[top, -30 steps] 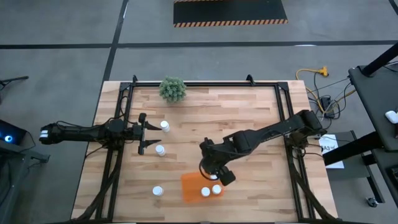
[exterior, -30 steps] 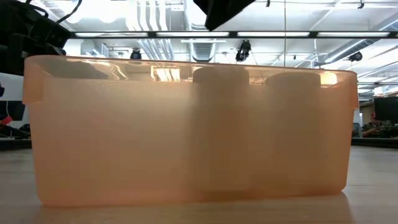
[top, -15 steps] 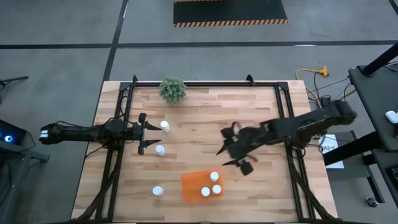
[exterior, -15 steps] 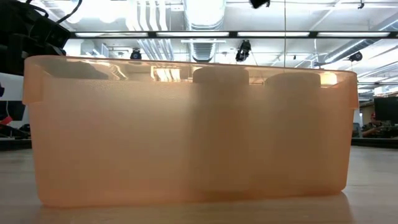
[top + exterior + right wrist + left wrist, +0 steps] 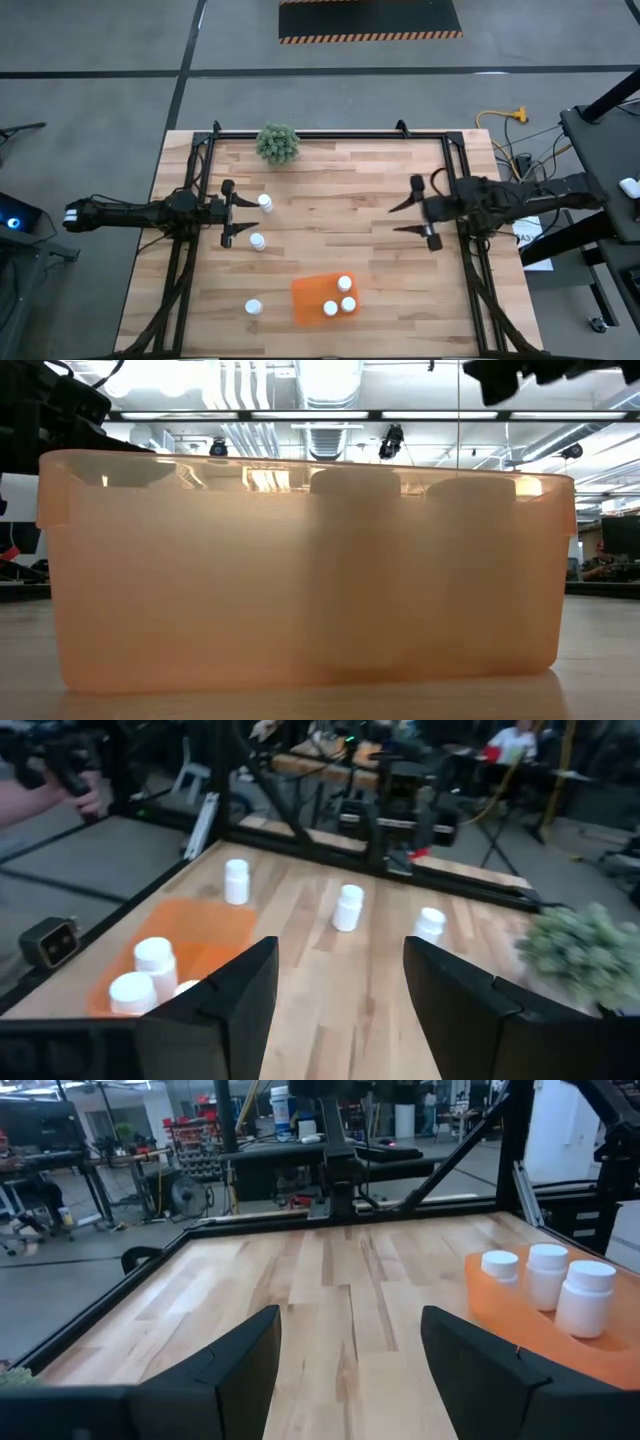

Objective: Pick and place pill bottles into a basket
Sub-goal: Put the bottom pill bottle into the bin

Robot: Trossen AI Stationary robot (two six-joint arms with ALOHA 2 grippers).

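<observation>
Nearest the front edge of the wooden table [image 5: 330,215], a shallow rectangular bright-orange plastic basket [image 5: 308,300] holds three small white cylindrical pill bottles [image 5: 338,298], upright, caps up; no label text is legible. A fourth white bottle [image 5: 253,307] stands just left of the basket. Farther back, two more [image 5: 258,241] [image 5: 265,202] stand upright by the left gripper [image 5: 226,214], fingers spread, empty. The right gripper [image 5: 408,217] hovers open, empty. A small green bushy plant [image 5: 278,143] sits farthest back.

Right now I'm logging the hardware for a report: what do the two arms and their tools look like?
Both arms are dark and slender. The left tool and right tool each have two flat black tapered fingers. No markings are legible.
</observation>
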